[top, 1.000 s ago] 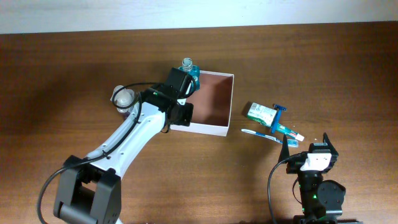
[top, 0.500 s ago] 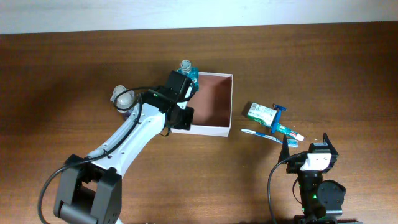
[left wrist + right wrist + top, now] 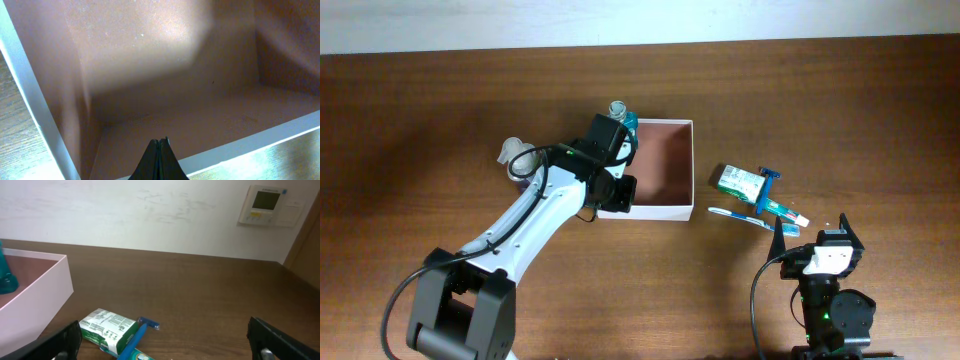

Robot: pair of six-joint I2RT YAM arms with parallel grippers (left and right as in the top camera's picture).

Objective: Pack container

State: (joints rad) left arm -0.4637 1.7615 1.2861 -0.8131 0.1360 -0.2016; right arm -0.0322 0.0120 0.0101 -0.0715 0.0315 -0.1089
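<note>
The container (image 3: pixel 665 160) is a shallow square box with thin white walls and a reddish-brown inside, standing mid-table. My left gripper (image 3: pixel 618 190) is shut with nothing in it, its tips at the box's front-left corner. In the left wrist view the shut gripper (image 3: pixel 160 148) points into the bare inside, just over the white wall (image 3: pixel 35 115). A teal bottle (image 3: pixel 620 112) stands at the box's back-left corner. My right gripper (image 3: pixel 817 235) waits open near the front edge, well apart from the box. In the right wrist view its fingers (image 3: pixel 62 342) frame a green carton (image 3: pixel 107 327).
Right of the box lie the green carton (image 3: pixel 740 181), a blue razor (image 3: pixel 767 188), a toothbrush (image 3: pixel 738 213) and a small tube (image 3: pixel 786 211). A clear-capped bottle (image 3: pixel 517 157) stands left of my left arm. In the right wrist view, a wall thermostat (image 3: pixel 270 205) shows behind the table.
The box has turned slightly, its front right corner shifting right. My left gripper has edged toward the front along the box's left side. The right arm has not moved.
</note>
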